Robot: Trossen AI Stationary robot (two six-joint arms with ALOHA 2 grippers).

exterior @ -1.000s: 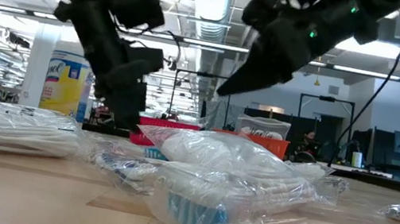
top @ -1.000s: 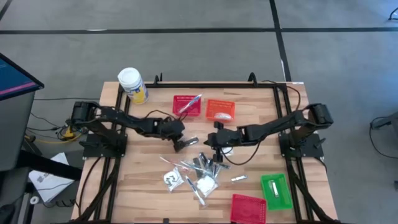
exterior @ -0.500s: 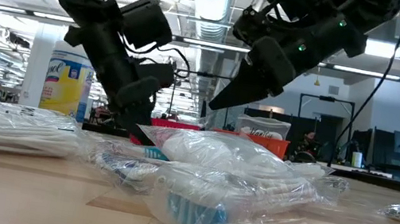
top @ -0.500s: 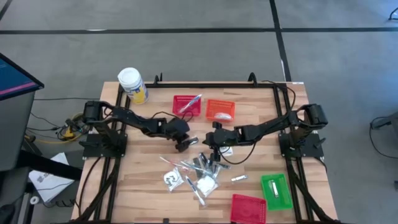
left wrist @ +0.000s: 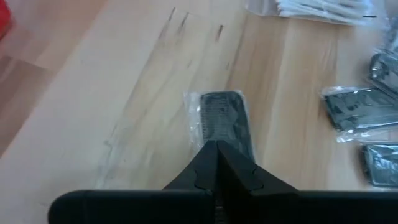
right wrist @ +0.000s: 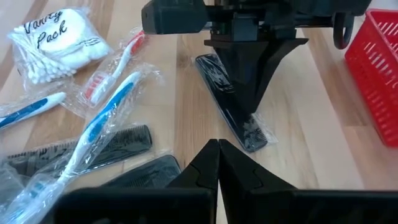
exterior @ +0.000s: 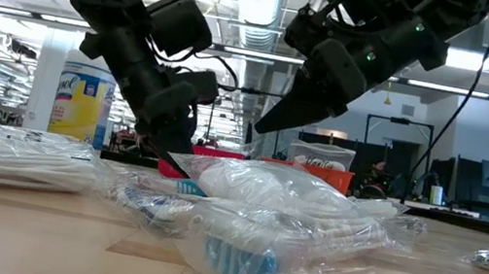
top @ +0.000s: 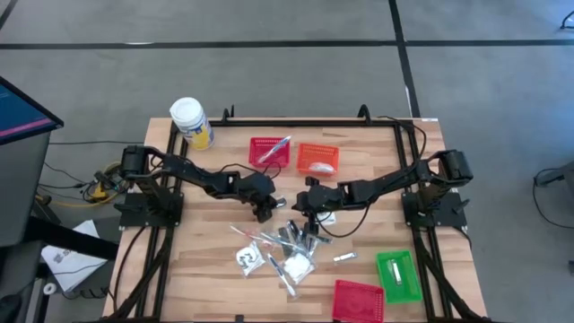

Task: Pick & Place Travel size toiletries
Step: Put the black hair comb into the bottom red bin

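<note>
The travel size toiletries (top: 282, 247) lie in a loose pile at the table's middle: wrapped toothbrushes (right wrist: 106, 118), a cotton-swab packet (right wrist: 53, 43) and black combs (right wrist: 93, 146). One black comb (left wrist: 221, 118) in a clear wrapper lies flat and alone, on the far side of the pile. My left gripper (top: 266, 213) is shut, its tip low over this comb's middle (right wrist: 245, 118). My right gripper (top: 302, 213) is shut too. It hangs well above the table (exterior: 264, 125), just right of the comb, and holds nothing. My left gripper comes at the lone comb's middle (left wrist: 217, 134) slanting down from the table's left, with its shut fingertips (right wrist: 250, 107) along the comb. Whether the tips touch the wrapper or stop just above it, I cannot tell. The comb lies flat on the table.
A red basket (top: 269, 151) and an orange basket (top: 317, 158) stand on the far side of the grippers. A green basket (top: 397, 274) and another red one (top: 359, 299) stand at the near right. A white-lidded yellow jar (top: 191, 121) stands at the far left corner.
My left gripper has sunk toward the lone comb, moved a little toward the table's right and tipped to point less steeply downward. It has stayed shut. The comb and the pile lie as before.
</note>
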